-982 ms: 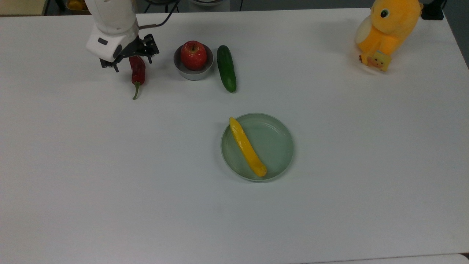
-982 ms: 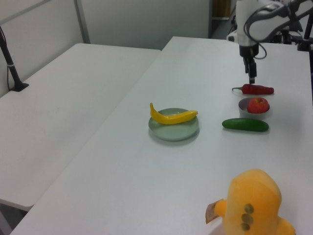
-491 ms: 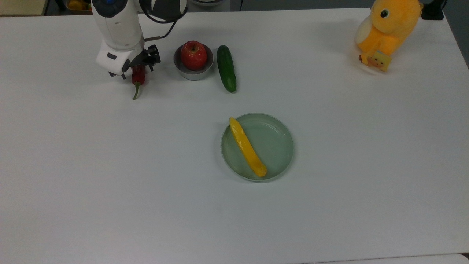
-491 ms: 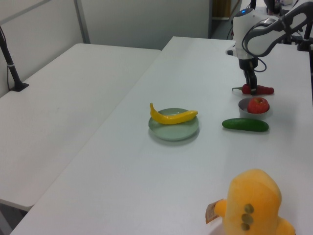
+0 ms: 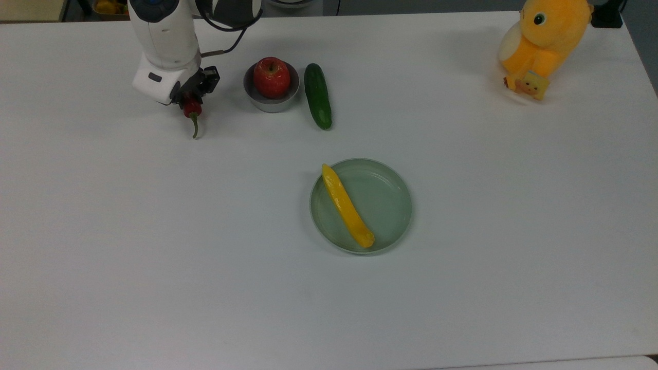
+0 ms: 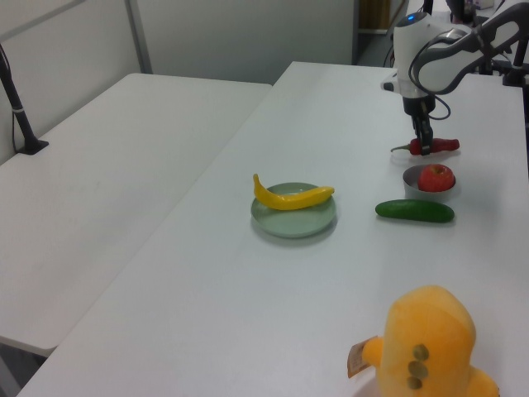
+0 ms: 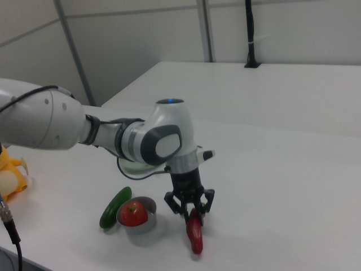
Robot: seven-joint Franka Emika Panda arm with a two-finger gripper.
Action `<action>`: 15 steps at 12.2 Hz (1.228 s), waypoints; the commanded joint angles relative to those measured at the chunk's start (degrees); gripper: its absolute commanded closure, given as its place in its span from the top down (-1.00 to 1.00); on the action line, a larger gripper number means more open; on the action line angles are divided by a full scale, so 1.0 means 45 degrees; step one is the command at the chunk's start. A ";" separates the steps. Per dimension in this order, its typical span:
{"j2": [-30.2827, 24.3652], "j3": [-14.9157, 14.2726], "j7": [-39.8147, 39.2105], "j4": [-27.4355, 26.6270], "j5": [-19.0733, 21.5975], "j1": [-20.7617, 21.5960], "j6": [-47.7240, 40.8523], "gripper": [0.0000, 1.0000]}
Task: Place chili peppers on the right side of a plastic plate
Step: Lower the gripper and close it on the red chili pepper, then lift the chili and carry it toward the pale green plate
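Observation:
The chili peppers [image 5: 192, 108] are one dark-red chili with a green stem, at the back of the top view's left. My gripper [image 5: 190, 97] is shut on its middle and covers most of it from above. The left view has the chili peppers [image 6: 442, 145] lying level in the gripper [image 6: 425, 149], a little above the table. In the right view the chili peppers [image 7: 195, 237] stick out below the gripper [image 7: 192, 213]. The pale green plastic plate [image 5: 385, 200] lies near the table's middle, apart from the gripper, with a yellow banana [image 5: 347, 205] across the top view's left half of it.
Just to the top view's right of the gripper stands a grey bowl [image 5: 272, 104] holding a red apple [image 5: 271, 77], then a dark green cucumber [image 5: 317, 95]. An orange plush duck [image 5: 545, 41] sits at the far back right corner in the top view.
The gripper came down over the chili peppers and shut on them. They now sit slightly higher in the left view, and the stem has swung a little.

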 commanded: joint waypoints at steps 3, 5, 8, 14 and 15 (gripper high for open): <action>-0.0095 0.0300 0.1886 0.2686 0.1688 0.0274 -0.0898 -1.00; 0.0335 0.0437 0.2298 0.3880 0.2922 0.0431 -0.0780 -1.00; 0.1563 0.0457 0.3507 0.5833 0.4563 0.1171 -0.0275 -0.99; 0.3479 0.1570 0.5033 0.6053 0.5036 0.1798 0.3669 -0.98; 0.3810 0.1629 0.5266 0.6053 0.5036 0.1934 0.4272 -0.98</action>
